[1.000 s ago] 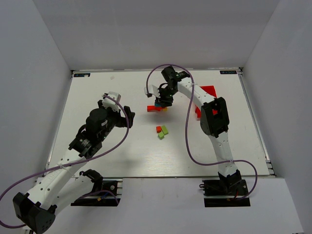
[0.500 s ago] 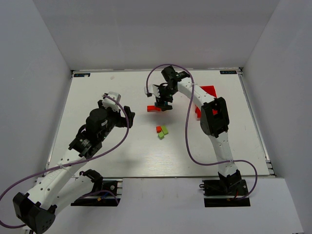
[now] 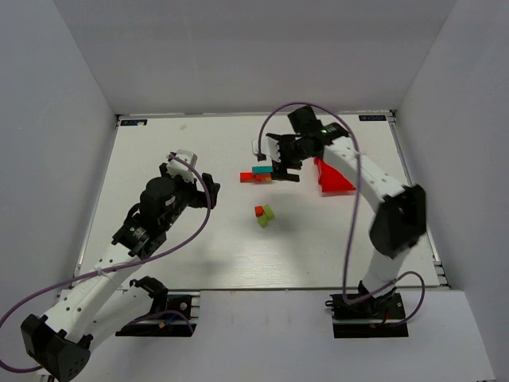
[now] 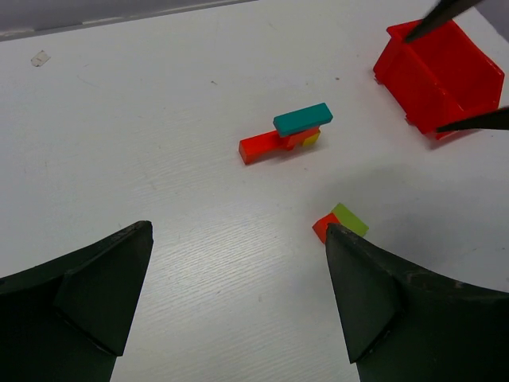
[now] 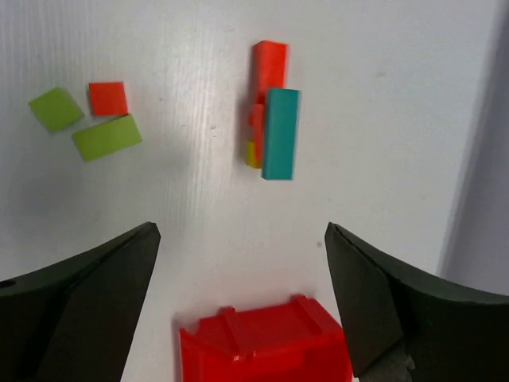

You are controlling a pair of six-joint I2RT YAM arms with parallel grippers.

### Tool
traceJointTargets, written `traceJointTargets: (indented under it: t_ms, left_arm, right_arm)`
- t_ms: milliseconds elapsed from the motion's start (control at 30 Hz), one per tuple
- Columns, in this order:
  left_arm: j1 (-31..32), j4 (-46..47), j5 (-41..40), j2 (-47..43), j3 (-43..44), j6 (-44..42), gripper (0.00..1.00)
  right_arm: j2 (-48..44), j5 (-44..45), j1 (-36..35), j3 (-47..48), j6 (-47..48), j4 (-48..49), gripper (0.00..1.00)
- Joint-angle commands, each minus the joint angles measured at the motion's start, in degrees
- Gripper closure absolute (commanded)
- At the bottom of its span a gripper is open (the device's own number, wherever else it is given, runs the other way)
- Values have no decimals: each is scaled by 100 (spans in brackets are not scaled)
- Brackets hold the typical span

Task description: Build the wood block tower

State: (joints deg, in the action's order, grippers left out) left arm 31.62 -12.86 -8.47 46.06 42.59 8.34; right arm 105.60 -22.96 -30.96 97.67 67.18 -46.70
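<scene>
The wood block tower (image 3: 257, 175) stands mid-table: a teal bar (image 4: 303, 118) lies on top of a red bar (image 4: 262, 146), an orange block and a yellow block (image 4: 311, 140). It also shows in the right wrist view (image 5: 280, 132). Loose blocks lie nearer: a red cube (image 3: 259, 210) and lime green blocks (image 3: 268, 213), also seen in the right wrist view (image 5: 106, 137). My right gripper (image 3: 286, 165) is open and empty, just right of the tower. My left gripper (image 3: 189, 171) is open and empty, left of the blocks.
A red plastic bin (image 3: 334, 176) stands right of the tower, under my right arm; it shows in the left wrist view (image 4: 439, 73) and the right wrist view (image 5: 266, 346). White walls enclose the table on three sides.
My right gripper has let go of the teal bar, which now lies on the tower, and has drawn back to the right. The left arm has not moved.
</scene>
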Motion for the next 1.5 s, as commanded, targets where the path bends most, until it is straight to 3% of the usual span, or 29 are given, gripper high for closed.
traceJointTargets:
  t_ms: [0,67,133,167,200,233,267,333,367,467,533,567,600,733,800,900,967,1200,1467]
  left_arm:
    - [-33,108,151,-142,-83,-60,1]
    - [-33,222,353,-203,-146,212,1]
    - [-33,380,705,-99,-225,212,1]
    - [-33,459,950,-45,-277,108,1]
    - [-33,460,1083,7,-277,20,2]
    - [-33,521,1223,86,-277,-77,11]
    - [-33,522,1321,261,-277,-200,44]
    - [-33,417,1322,525,-182,-271,87]
    - [-33,155,1322,692,-94,-271,100]
    - [-33,-276,1322,1263,223,-386,100]
    - [-33,-340,1322,1544,329,-508,99]
    - [-33,-488,1322,1607,399,-509,90]
    - [-33,-541,1261,1608,399,-570,69]
    - [-33,-612,927,1476,470,-570,39]
    - [-33,-551,804,1170,417,-570,37]
    - [-33,-419,592,861,295,-517,35]
    - [-33,-357,522,650,242,-465,35]
    - [-33,-357,574,650,241,-465,35]
    - [-33,-357,574,597,241,-465,35]
  right_arm:
    - [-1470,265,46,-1358,-598,1184,10]
    - [-2354,590,72,-2433,-1569,2545,10]
    - [-2779,748,46,-3697,-1979,3181,10]
    - [-2869,401,29,-3876,-2059,3010,36]
    - [-2835,198,20,-3869,-2190,2600,55]
    - [-2739,-300,46,-3826,-2270,2152,80]
    - [-2573,-775,64,-3617,-2288,1895,100]
    - [-2326,-1278,46,-3544,-2305,1359,100]
    - [-2229,-1385,20,-3588,-2375,1382,100]
    - [-2044,-1413,-24,-3807,-2665,1909,100]
    - [-1904,-1281,-85,-3896,-2745,2199,88]
    - [-1764,-1272,-120,-3887,-2728,2226,85]
    - [-1667,-1168,-156,-3765,-2710,2252,76]
    - [-1122,-852,-384,-3465,-3121,2270,70]
    - [-867,-737,-481,-3307,-3500,2358,61]
    - [-717,-613,-639,-3131,-3992,2481,37]
    - [-577,-403,-744,-2982,-4360,2534,29]
    - [-356,344,-1026,-2840,-5231,2753,34]
    - [-198,1232,-1447,-2946,-5505,2920,36]
